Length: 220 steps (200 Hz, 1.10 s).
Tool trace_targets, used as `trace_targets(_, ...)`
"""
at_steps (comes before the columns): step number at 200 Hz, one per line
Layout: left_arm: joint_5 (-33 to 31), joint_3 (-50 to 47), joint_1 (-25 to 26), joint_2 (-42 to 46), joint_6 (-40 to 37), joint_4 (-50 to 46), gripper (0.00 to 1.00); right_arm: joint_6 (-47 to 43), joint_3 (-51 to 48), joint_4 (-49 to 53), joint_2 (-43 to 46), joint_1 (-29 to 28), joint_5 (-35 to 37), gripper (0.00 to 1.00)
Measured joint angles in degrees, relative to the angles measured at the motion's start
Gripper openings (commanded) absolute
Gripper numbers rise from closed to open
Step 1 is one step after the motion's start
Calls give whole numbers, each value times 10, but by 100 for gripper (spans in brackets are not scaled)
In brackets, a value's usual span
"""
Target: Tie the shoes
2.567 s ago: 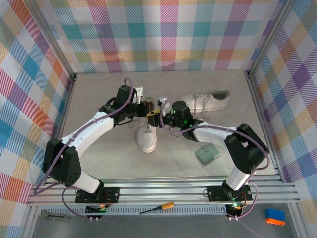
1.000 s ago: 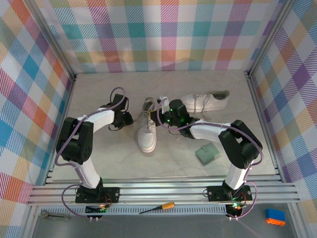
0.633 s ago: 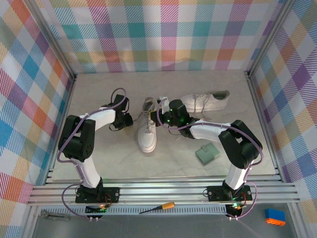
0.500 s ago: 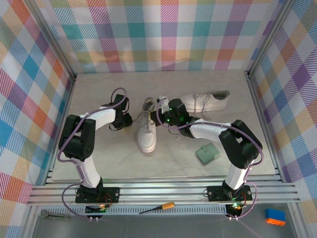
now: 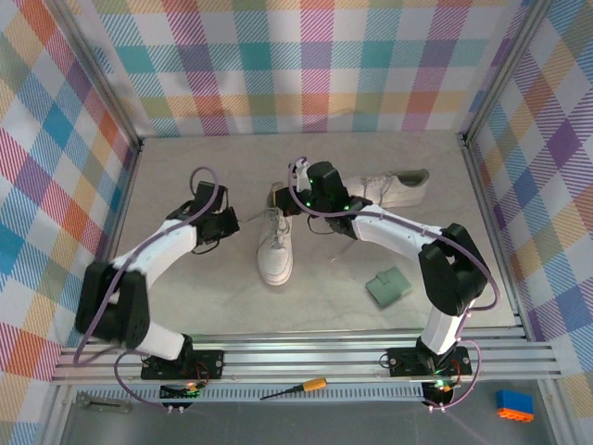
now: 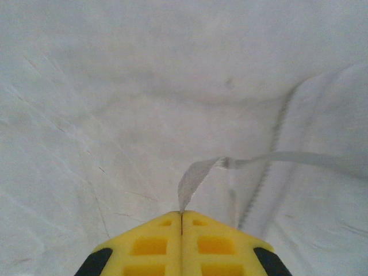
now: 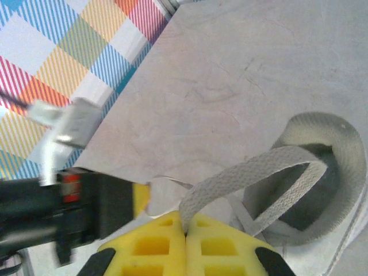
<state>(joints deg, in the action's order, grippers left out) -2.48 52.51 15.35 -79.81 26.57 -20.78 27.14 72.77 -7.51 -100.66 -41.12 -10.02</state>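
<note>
One white shoe [image 5: 275, 248] stands mid-table, toe toward the arms. The other shoe [image 5: 387, 188] lies at the back right. Just left of the middle shoe, my left gripper [image 5: 232, 221] is shut on a thin white lace end [image 6: 198, 172] that runs slack to the right toward the shoe's blurred white side [image 6: 333, 224]; its yellow fingertips [image 6: 181, 214] meet. By the shoe's heel, my right gripper [image 5: 295, 197] has its tips [image 7: 185, 229] shut on a woven lace loop [image 7: 247, 172]. That loop arcs over the grey-lined opening [image 7: 322, 190].
A small green pad [image 5: 387, 286] lies right of the middle shoe. Plaid walls enclose the table on three sides. An orange-handled screwdriver [image 5: 295, 387] and a blue brick [image 5: 514, 406] lie beyond the near rail. The left gripper's black body [image 7: 109, 204] shows close beside the right fingers.
The left gripper has shut on the lace end and its arm has unfolded, elbow swinging outward. The right gripper has moved back, drawing its loop toward the heel.
</note>
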Motion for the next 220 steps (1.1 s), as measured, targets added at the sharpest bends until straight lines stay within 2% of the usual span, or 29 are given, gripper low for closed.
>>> trace_targets(27, -20, -28, 4, 135, 17, -5, 0, 13, 30, 32, 0, 0, 1, 0)
trace_targets(46, -40, -41, 11, 198, 31, -30, 0, 21, 40, 49, -2, 0, 2, 0)
trace_targets(84, -63, -55, 28, 271, 54, -94, 0, 36, 61, 70, -18, 1, 1, 0)
trace_targets(114, -71, -64, 77, 320, 63, -136, 0, 51, 65, 76, -25, 4, -6, 0)
trace_targets(179, -88, -99, 127, 338, 81, -192, 0, 64, 67, 77, -28, 9, -14, 0)
trace_targets(220, -166, -97, 121, 322, 97, -235, 0, 70, 67, 78, -28, 13, -11, 0)
